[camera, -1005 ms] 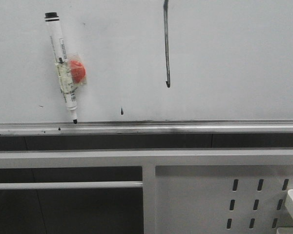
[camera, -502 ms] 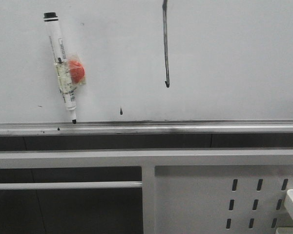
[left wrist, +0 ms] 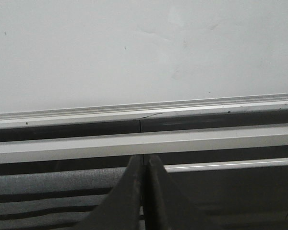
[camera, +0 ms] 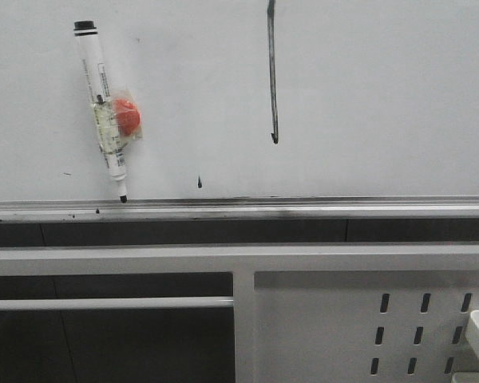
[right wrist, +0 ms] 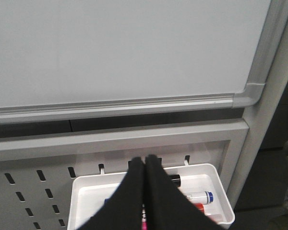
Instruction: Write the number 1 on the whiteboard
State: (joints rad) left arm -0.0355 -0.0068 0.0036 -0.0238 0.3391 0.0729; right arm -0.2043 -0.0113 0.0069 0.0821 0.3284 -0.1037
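Stroke: long thin dark vertical number 1 (camera: 272, 76) on large glossy white whiteboard (camera: 367, 96).
Left pincer (left wrist: 143, 165): pressed closed, empty.
Right pincer (right wrist: 144, 165): pressed closed, empty.

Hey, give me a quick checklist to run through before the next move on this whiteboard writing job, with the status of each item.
1. Long thin dark vertical stroke with hooked lower end present on the large white glossy whiteboard: ok.
2. Stroke's top end visible: cannot tell, it runs out of the front view.
3. White marker with black cap stuck to the board by the red round magnet, tip down: ok.
4. Left gripper jaws shut, empty: ok.
5. Right gripper jaws shut, empty, above the white tray of markers: ok.
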